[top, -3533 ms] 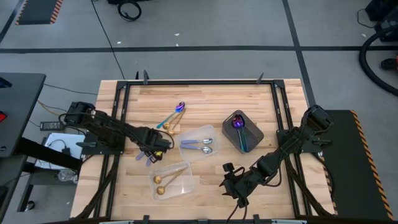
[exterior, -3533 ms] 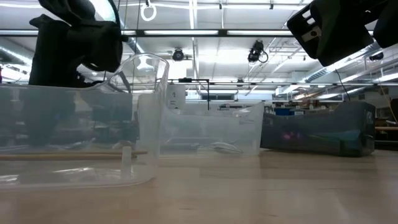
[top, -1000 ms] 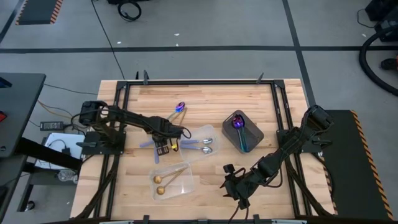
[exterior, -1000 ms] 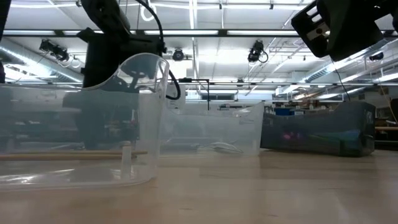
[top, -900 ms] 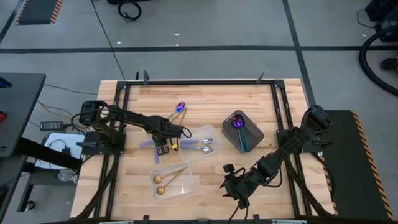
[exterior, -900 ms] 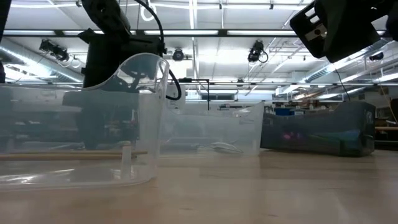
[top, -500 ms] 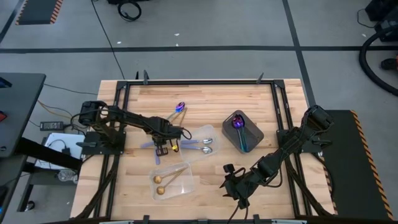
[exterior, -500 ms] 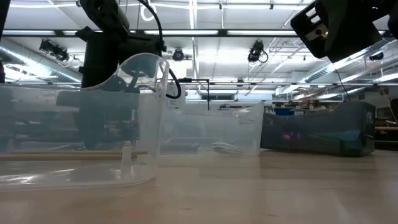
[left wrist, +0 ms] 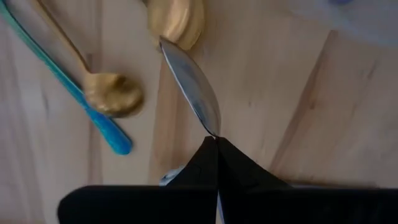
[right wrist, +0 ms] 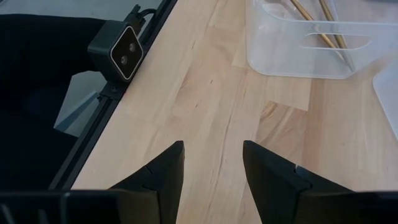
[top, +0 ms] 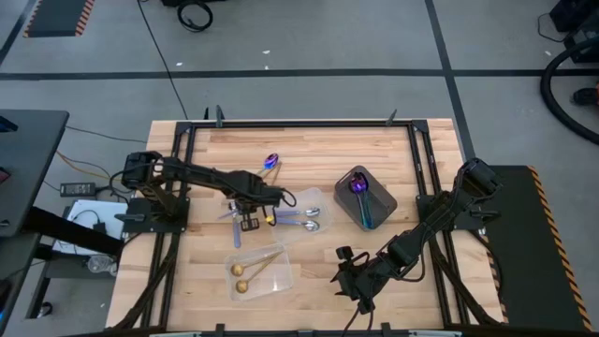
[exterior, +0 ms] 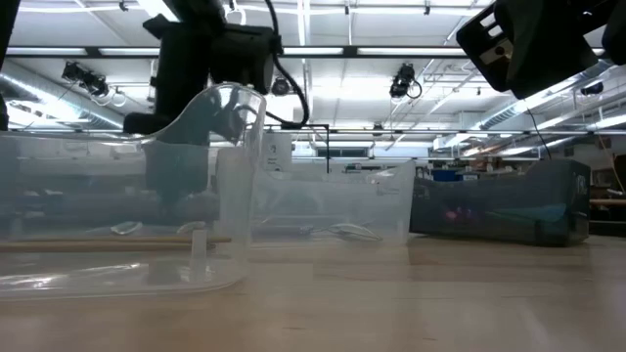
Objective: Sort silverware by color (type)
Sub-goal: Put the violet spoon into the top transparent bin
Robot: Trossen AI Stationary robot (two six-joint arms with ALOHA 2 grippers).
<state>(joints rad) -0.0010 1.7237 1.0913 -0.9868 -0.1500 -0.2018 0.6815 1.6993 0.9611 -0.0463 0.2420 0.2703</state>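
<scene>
Left wrist view: left fingers (left wrist: 216,146) pinching silver spoon (left wrist: 191,87) | high view: pinch hidden | right fingers (right wrist: 211,163) spread

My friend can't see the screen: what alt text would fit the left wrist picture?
The left tool, fingers closed, pinches a slim silver spoon by its handle above a wooden table. A gold spoon and a blue spoon handle lie nearby.

Two clear trays (top: 298,208), one grey tray (top: 381,202)
</scene>
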